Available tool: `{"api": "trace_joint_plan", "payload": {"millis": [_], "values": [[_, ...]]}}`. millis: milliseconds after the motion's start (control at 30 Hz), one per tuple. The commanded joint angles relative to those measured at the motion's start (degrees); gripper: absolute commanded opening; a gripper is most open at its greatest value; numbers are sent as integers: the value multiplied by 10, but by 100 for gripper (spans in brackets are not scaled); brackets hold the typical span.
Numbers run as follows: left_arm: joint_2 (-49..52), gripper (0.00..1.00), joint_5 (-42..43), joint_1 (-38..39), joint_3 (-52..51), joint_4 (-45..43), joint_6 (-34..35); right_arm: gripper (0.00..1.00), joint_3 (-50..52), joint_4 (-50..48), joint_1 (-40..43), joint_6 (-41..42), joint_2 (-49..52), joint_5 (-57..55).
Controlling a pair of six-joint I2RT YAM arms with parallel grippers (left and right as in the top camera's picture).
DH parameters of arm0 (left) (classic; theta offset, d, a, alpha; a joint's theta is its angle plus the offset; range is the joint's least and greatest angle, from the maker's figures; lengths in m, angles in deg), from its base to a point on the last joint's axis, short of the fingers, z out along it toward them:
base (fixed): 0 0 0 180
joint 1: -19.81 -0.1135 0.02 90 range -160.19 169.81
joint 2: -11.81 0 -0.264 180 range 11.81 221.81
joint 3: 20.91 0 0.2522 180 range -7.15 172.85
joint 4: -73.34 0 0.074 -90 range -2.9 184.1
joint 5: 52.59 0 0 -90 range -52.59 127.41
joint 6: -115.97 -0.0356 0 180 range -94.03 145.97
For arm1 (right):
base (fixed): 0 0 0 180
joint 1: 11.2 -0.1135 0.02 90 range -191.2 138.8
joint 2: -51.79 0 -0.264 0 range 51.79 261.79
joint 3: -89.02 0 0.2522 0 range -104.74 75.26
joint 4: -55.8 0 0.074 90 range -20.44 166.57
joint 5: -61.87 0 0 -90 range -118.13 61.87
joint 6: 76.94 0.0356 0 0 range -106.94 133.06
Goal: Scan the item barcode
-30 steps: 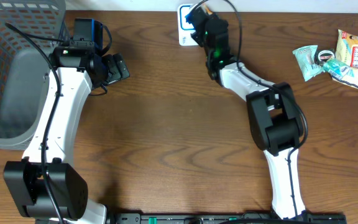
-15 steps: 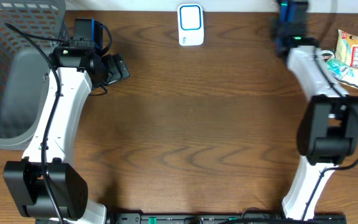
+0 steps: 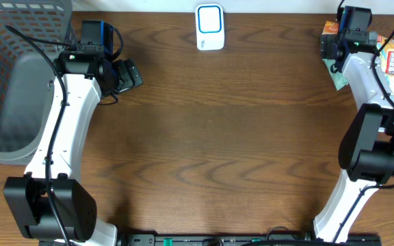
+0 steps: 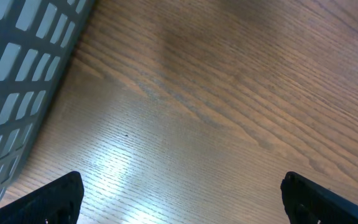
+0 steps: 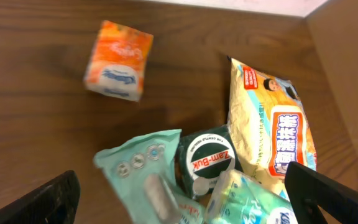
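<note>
The white and blue barcode scanner point(image 3: 210, 27) lies at the table's back edge. A small orange box point(image 5: 118, 60) lies flat on the wood, also visible from overhead as the orange box point(image 3: 330, 29) at the back right. My right gripper point(image 5: 191, 208) hangs open above a pile of items, apart from the box and holding nothing. Under it are a pale green packet point(image 5: 145, 177), a round Zam-Buk tin point(image 5: 207, 163), a yellow packet point(image 5: 272, 124) and a teal packet point(image 5: 253, 199). My left gripper point(image 4: 191, 205) is open over bare wood.
A grey mesh basket point(image 3: 12, 68) fills the left side of the table, and its wall point(image 4: 17, 74) shows beside my left gripper. The right arm point(image 3: 368, 143) stretches along the right edge. The table's back edge runs just behind the orange box.
My right gripper swung from the scanner to the back right corner, opened and let go of the orange box, which now lies on the table. The left arm has not moved.
</note>
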Motion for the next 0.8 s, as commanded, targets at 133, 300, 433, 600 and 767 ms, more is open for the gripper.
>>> {"api": "trace_joint_plan", "payload": {"millis": [133, 300, 433, 600, 767], "values": [[3, 100, -7, -2, 3, 2, -3, 99, -2, 71, -60, 2, -163, 63], [3, 100, -7, -2, 3, 2, -4, 99, -2, 176, -104, 20, -266, 254], [3, 100, -7, -2, 3, 2, -4, 99, -2, 235, -113, 63, -313, 327], [3, 100, -7, -2, 3, 2, -4, 99, 14, 325, -112, 62, -368, 356], [3, 100, -7, -2, 3, 2, -3, 99, 101, 314, -112, 62, -455, 356]]}}
